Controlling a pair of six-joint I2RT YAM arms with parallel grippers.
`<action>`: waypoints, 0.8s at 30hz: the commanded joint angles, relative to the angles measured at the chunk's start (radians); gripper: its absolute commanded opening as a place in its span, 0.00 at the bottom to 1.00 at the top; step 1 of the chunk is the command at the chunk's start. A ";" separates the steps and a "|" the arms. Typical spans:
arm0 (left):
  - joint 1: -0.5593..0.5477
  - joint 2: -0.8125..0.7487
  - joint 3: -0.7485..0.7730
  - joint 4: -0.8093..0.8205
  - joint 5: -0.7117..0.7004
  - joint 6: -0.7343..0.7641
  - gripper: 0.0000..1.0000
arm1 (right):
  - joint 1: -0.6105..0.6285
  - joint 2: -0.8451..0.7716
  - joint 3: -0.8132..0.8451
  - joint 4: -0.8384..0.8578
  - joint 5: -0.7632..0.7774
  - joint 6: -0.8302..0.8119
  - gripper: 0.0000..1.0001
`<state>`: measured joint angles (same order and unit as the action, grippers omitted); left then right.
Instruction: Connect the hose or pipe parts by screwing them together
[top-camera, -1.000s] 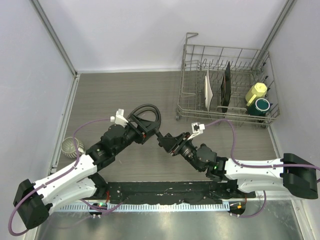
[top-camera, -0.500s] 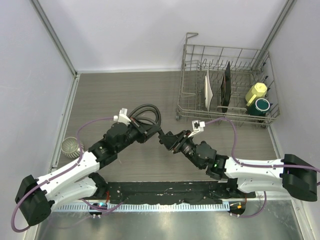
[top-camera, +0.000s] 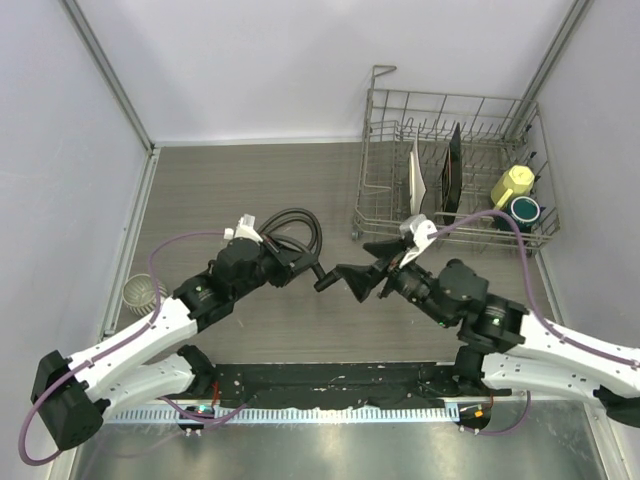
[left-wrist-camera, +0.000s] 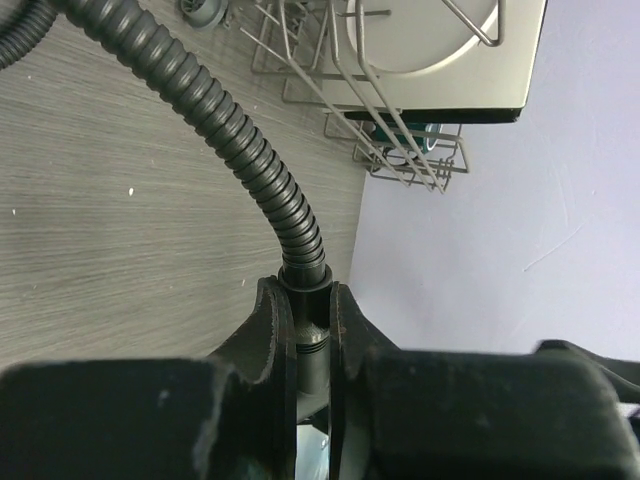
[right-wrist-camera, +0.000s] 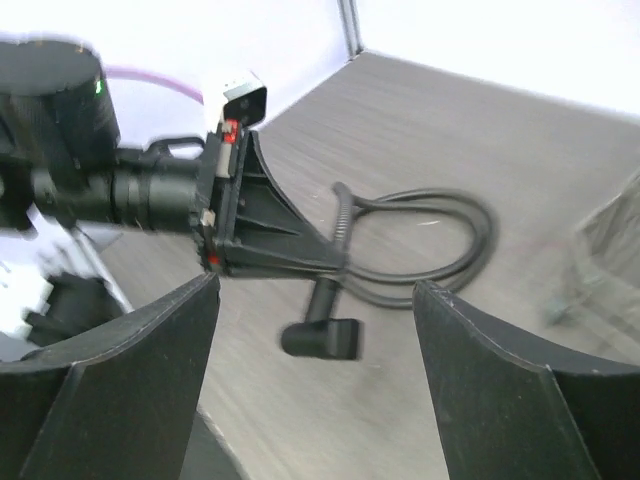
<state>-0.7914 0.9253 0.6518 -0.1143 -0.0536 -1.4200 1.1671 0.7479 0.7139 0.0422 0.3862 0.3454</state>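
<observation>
The black corrugated hose (left-wrist-camera: 240, 140) loops on the table (top-camera: 297, 225) and ends in a smooth connector (left-wrist-camera: 312, 325). My left gripper (left-wrist-camera: 305, 292) is shut on that connector, seen from above at mid-table (top-camera: 305, 267). The small black T-shaped nozzle (right-wrist-camera: 322, 338) sticks out beyond the left jaws on the hose end, above the table (top-camera: 322, 283). My right gripper (right-wrist-camera: 316, 284) faces it with its jaws spread wide and nothing between them, a short way right of the nozzle (top-camera: 358, 270) and not touching it.
A wire dish rack (top-camera: 380, 215) stands at the back right with plates, a yellow cup (top-camera: 513, 183) and a teal cup (top-camera: 524, 210). A small metal mesh object (top-camera: 143, 293) sits by the left wall. Purple cables trail from both wrists.
My left gripper has closed on the hose connector. My right gripper has let go of the nozzle, opened wide and drawn back to the right.
</observation>
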 joint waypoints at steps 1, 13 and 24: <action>0.000 0.000 0.074 -0.025 0.000 0.006 0.00 | -0.003 -0.030 0.125 -0.274 -0.127 -0.624 0.83; 0.000 0.040 0.236 -0.286 -0.012 -0.059 0.00 | 0.269 0.166 0.104 -0.225 0.078 -1.540 0.88; 0.000 0.017 0.189 -0.217 0.043 -0.158 0.00 | 0.278 0.376 0.050 -0.019 0.175 -1.661 0.81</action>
<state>-0.7918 0.9710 0.8448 -0.4019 -0.0502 -1.5127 1.4410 1.0477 0.7746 -0.1207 0.4530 -1.2064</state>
